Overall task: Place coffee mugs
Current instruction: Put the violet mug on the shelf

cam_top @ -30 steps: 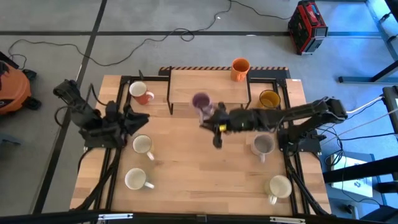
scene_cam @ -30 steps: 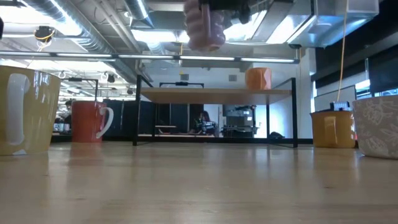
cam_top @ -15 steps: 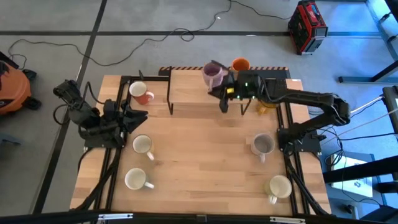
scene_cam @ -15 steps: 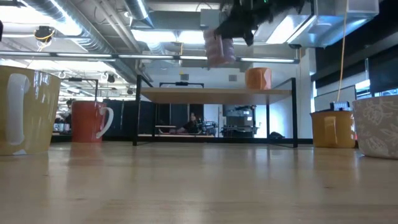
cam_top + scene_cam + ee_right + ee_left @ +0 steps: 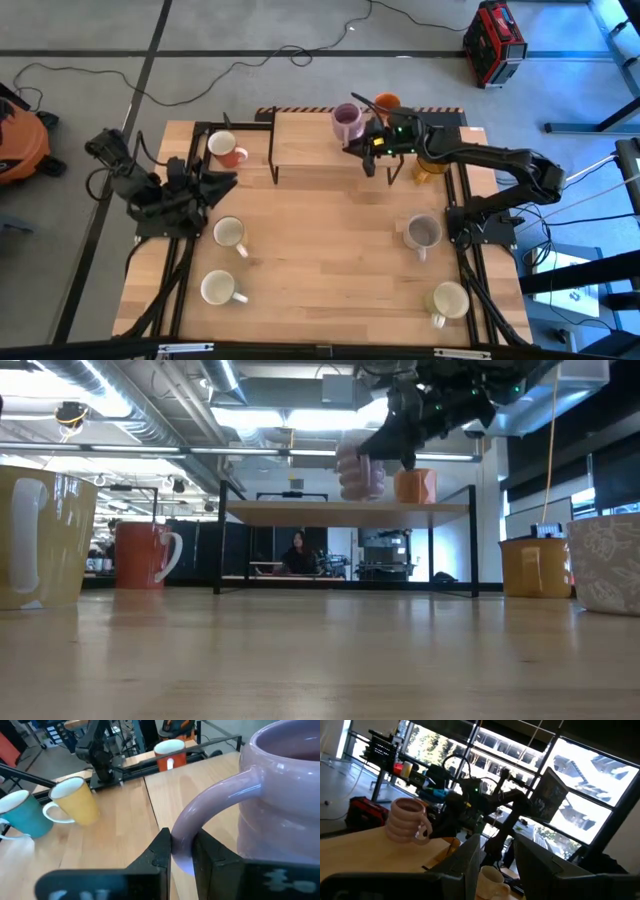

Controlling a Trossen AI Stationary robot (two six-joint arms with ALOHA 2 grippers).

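The purple ribbed mug [image 5: 347,121] hangs upright just above the raised wooden shelf [image 5: 310,140] at the table's far edge, left of the orange mug [image 5: 386,103] that stands on the shelf. My right gripper [image 5: 368,140] is shut on the purple mug [image 5: 360,470]. My left gripper [image 5: 215,185] waits open at the table's left side, touching nothing. On the table stand a red-orange mug [image 5: 228,150], a yellow mug [image 5: 231,234], a teal mug [image 5: 220,289], a grey mug [image 5: 423,233], a cream mug [image 5: 449,299] and a mustard mug [image 5: 432,160], which is half hidden by the right arm. My right gripper pinches the purple mug's handle [image 5: 182,852] between its two fingers [image 5: 162,852], at the loop's outer bend. It comes from the table's right side, slanting down. The mug [image 5: 285,805] is upright and lifted clear, a little above the shelf top.
The shelf's dark metal legs [image 5: 273,150] stand on the far part of the table. The middle of the table [image 5: 330,250] is bare wood between the mugs at both sides. A person [image 5: 297,550] sits in the room far behind the table.
My right gripper, still shut on the purple mug, has carried it from above the table's middle toward the far edge, over the shelf, then down close to the shelf top beside the orange mug. The mug has stayed upright.
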